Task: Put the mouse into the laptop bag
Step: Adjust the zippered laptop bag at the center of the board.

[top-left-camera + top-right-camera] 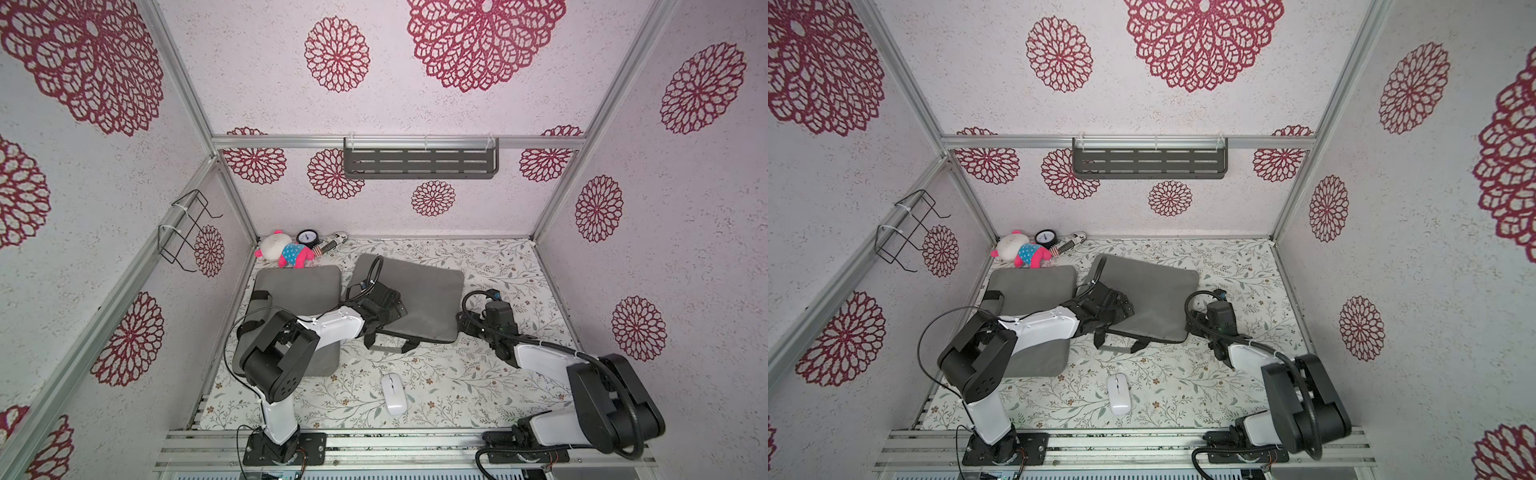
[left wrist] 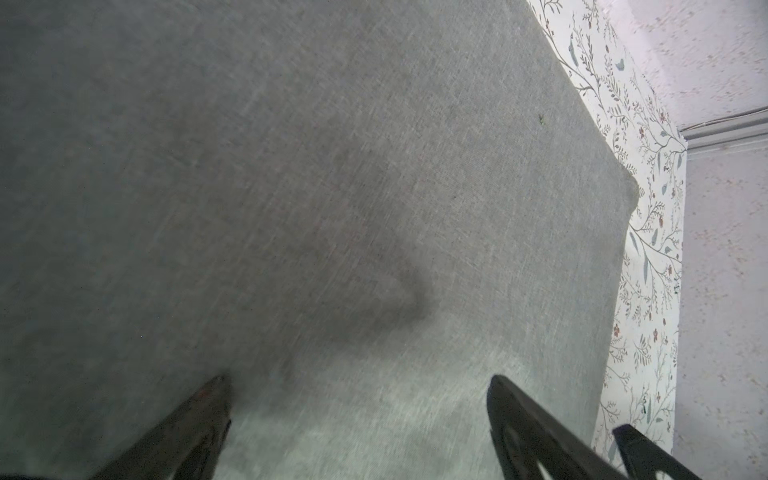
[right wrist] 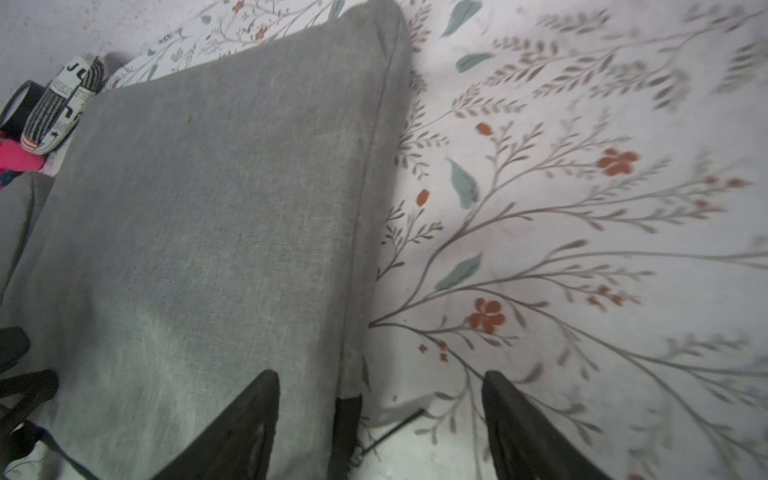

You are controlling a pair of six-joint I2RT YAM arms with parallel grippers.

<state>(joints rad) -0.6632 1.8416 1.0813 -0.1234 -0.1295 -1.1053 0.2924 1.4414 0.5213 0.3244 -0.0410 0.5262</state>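
- Near the front edge of the floral cloth [image 1: 457, 374], between the two arm bases, the mouse [image 1: 393, 394] was found lying flat, well apart from both grippers, with open cloth between it and the laptop bag [image 1: 428, 299].
- The bag's handled edge was turned toward the mouse. The edge nearest the right arm was straddled by the right gripper [image 3: 378, 374], its jaws spread and nothing gripped, with one finger over the fabric and the other over the cloth.
- The left gripper [image 2: 357, 380] was held over the bag's gray fabric, jaws wide apart, nothing held.
- A second gray bag [image 1: 299, 286] was laid just beside it, partly covered by the left arm.
- A plush toy [image 1: 286, 251] and a small dial [image 1: 308, 237] were tucked into the far left corner. The table was enclosed by rosette-papered walls, with a slotted shelf [image 1: 419, 162] on the back one.
- The mouse was seen as white, slim and oval, marked by a thin gray line along its middle.
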